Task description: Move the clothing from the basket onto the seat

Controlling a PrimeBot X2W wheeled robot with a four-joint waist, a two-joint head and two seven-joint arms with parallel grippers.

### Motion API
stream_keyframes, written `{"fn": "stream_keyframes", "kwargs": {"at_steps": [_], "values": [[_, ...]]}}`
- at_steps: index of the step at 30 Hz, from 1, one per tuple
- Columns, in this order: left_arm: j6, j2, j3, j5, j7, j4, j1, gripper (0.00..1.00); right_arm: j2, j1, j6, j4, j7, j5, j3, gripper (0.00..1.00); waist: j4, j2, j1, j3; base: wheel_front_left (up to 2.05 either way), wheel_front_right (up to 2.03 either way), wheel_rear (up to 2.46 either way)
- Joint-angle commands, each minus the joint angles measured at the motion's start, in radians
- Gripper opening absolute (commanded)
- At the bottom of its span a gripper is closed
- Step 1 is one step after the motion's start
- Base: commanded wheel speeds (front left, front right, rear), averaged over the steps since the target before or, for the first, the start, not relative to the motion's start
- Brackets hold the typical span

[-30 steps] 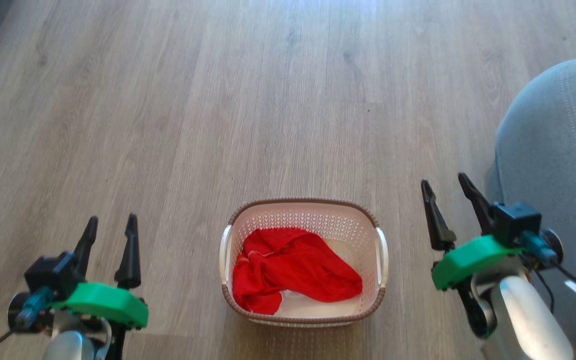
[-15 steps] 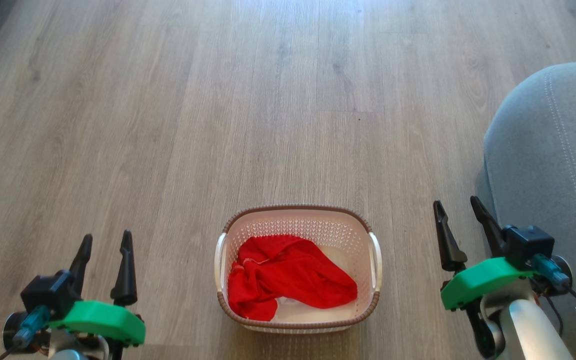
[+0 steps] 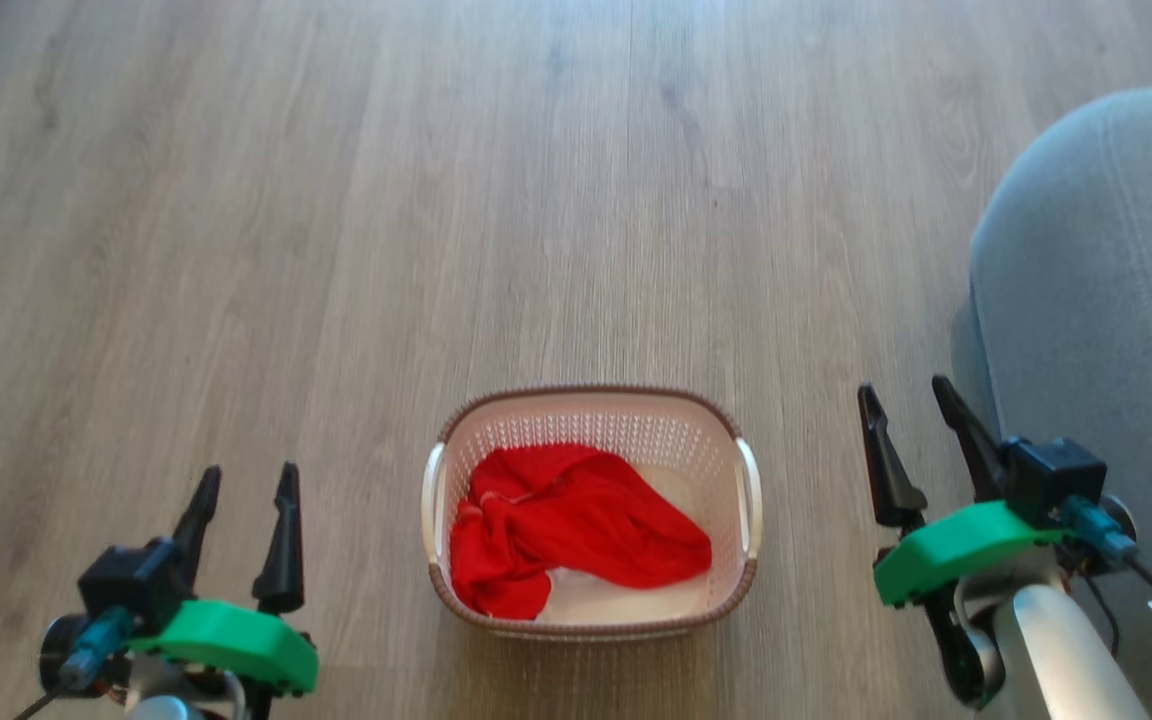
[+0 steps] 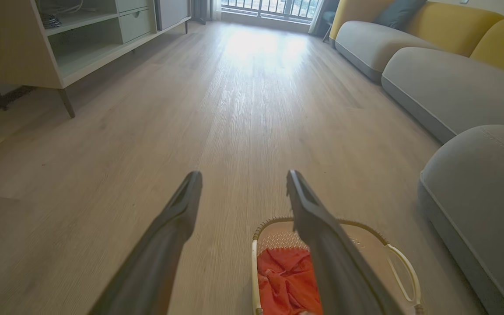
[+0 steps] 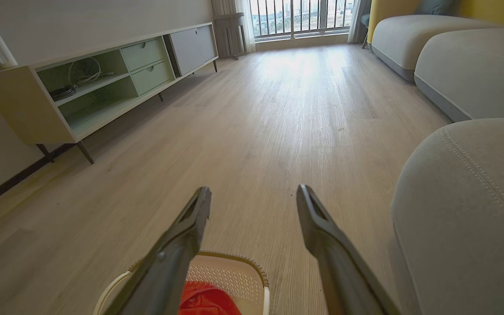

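A heap of bright red soft clothing (image 3: 566, 525) lies crumpled in a small cream plastic laundry basket (image 3: 586, 392) with perforated sides and a brown woven-look rim. The basket stands on the pale wood-plank floor (image 3: 436, 200). The red fabric fills the basket's left and middle, reaching toward its right wall.

The basket sits between the two arms, apart from both. The left gripper (image 3: 249, 470) hangs to the basket's left, its two long dark fingers spread and nothing between them. The right gripper (image 3: 904, 387) hangs to the basket's right, fingers likewise parted and empty, with their tips about level with the basket's far rim. Just beyond it, to the right, is the large grey fabric-upholstered seat (image 3: 1106, 280) with a rounded edge and a line of pale stitching. No red fabric lies on it.

The seat runs off the right edge of the head view. A white patch (image 3: 626, 600) shows on the basket's bottom beside the fabric; I cannot tell what it is. I cannot tell how many garments make up the heap. From the left wrist, one dark finger crosses the basket and hides part of the clothing. From the right wrist, the basket is cut by the bottom edge and half covered by a finger. A low pale cabinet (image 5: 29, 100) on dark legs stands along the far left wall.
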Motion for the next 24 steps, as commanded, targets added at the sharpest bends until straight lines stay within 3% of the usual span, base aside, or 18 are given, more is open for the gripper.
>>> {"fn": "stream_keyframes", "kwargs": {"at_steps": [1, 10, 24], "values": [[-0.001, 0.006, 0.017, 0.0, -0.005, -0.026, -0.043, 1.0, 0.004, -0.049, 0.0, -0.043, -0.011, 0.004, 0.025, 1.0, -0.01, -0.0001, 0.0, 0.033, 0.0, 0.0, 0.0], [-0.001, 0.031, -0.092, -0.055, -0.005, 0.02, -0.126, 1.0, 0.004, -0.137, 0.0, -0.1, -0.011, -0.011, 0.056, 1.0, -0.041, -0.0001, 0.0, 0.246, 0.0, 0.0, 0.0], [-0.001, 0.111, -0.363, -0.162, -0.005, 0.214, -0.419, 1.0, 0.004, -0.317, 0.0, -0.21, -0.011, -0.04, 0.099, 1.0, -0.089, -0.0001, 0.0, 0.615, 0.0, 0.0, 0.0]]}}
